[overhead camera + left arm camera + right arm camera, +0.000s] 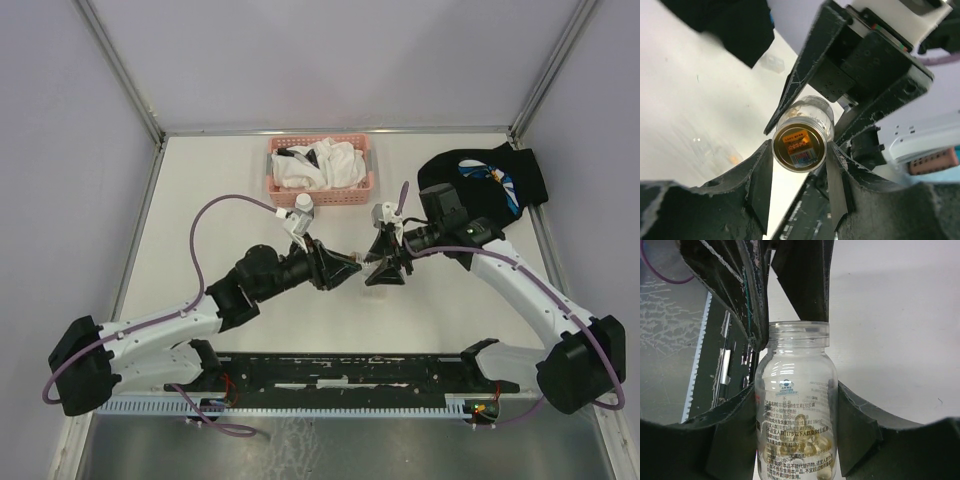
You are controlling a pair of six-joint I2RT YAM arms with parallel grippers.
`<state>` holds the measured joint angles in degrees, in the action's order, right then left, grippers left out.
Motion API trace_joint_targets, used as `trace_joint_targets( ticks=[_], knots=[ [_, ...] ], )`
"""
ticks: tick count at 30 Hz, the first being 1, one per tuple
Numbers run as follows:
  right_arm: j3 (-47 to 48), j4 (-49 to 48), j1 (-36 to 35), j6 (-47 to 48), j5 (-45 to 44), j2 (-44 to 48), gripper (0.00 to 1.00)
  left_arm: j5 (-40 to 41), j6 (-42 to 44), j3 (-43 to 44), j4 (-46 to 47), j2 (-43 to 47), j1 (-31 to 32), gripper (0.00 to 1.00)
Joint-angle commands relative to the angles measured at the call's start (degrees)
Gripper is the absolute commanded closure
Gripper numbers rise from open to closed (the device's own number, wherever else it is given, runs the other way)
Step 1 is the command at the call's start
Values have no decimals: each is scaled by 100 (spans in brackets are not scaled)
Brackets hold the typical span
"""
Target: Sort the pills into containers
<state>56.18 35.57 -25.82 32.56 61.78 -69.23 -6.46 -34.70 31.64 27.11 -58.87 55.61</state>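
Both sets of jaws clench the closed bottle [797, 365]: left gripper [799, 147] at its neck, right gripper [796, 395] round its body. The pills [800, 440] sit inside; sorting looks barely begun.

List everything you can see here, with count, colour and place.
clear plastic pill bottle: one, colourless, capped, held at centre
golden pills: several, inside the bottle
pink mesh basket: one, far centre
white cloths: a bundle, in the basket
black cloth with blue-white print: one, far right
small pale translucent object: one, beside the black cloth, too blurred to name
left gripper: black, shut on the bottle's mouth end
right gripper: black, shut on the bottle's body
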Motion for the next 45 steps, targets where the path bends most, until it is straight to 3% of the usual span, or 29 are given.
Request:
trace_joint_targets(
  ticks=[1, 7, 9, 12, 14, 16, 20, 24, 31, 34, 37, 41, 45],
  knots=[
    [228, -524, 51, -155, -523, -56, 98, 402, -2049, 751, -906, -161, 13, 97],
    [212, -657, 141, -371, -429, -39, 98, 426, -2154, 780, -904, -171, 17, 96],
    [201, -682, 198, -411, -309, -23, 98, 524, -1975, 661, -798, -110, 19, 78],
    [202, -684, 228, -434, -174, -12, 98, 606, -1803, 384, -547, 30, 16, 33],
    [192, -688, 235, -416, -153, -11, 98, 656, -1649, 216, -462, 151, 15, 17],
    [192, -677, 236, -412, -136, -25, 98, 651, -1275, 62, -402, 266, 14, 8],
    [191, -641, 236, -356, -108, -16, 98, 503, -365, -289, -195, 550, 16, 3],
    [191, -592, 236, -273, -28, -16, 98, 415, 1275, -777, 181, 963, 13, 3],
    [174, -463, 235, -50, 112, -9, 98, -141, 4614, -2023, 2705, 1152, 17, 1],
    [174, -404, 238, 45, 168, -4, 98, -141, 5455, -1914, 2973, 716, -43, 1],
    [179, -302, 235, 182, 193, -16, 98, -1119, 5354, -1466, 2983, 263, -488, 0],
    [222, -135, 240, 392, 175, 10, 98, -2962, 4306, -848, 3012, -255, -1344, 0],
    [219, -87, 242, 490, 165, 49, 98, -3692, 4009, -494, 3037, -507, -1492, 2]
  ],
)
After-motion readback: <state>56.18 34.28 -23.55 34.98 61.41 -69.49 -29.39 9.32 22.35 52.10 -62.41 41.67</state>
